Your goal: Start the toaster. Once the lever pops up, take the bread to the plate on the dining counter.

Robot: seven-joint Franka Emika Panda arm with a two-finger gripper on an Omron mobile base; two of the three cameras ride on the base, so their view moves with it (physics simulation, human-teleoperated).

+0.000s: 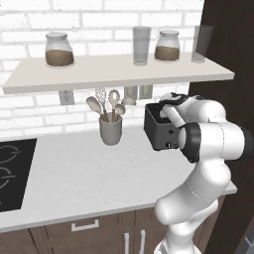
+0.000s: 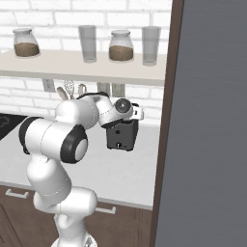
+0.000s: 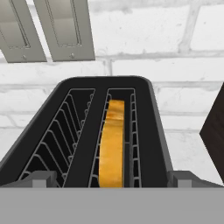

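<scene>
The dark toaster (image 1: 158, 133) (image 2: 122, 134) stands on the pale grey worktop by the brick wall. Seen from above in the hand view, the toaster (image 3: 153, 131) has two slots. The bread (image 3: 113, 144) stands upright in the right slot, its yellow-brown crust showing; the left slot is empty. My gripper (image 3: 113, 181) hovers just above the toaster's near end, open, its fingertips (image 3: 43, 178) spread no wider than the toaster top and holding nothing. The hand (image 1: 168, 106) (image 2: 123, 108) sits over the toaster. The plate and the dining counter are out of view.
A grey utensil cup (image 1: 110, 130) stands left of the toaster and a black hob (image 1: 12, 171) lies at the far left. A shelf (image 1: 119, 69) with jars and glasses hangs overhead. Wall outlets (image 3: 48, 28) are behind the toaster. A tall dark panel (image 2: 207, 120) stands on the right.
</scene>
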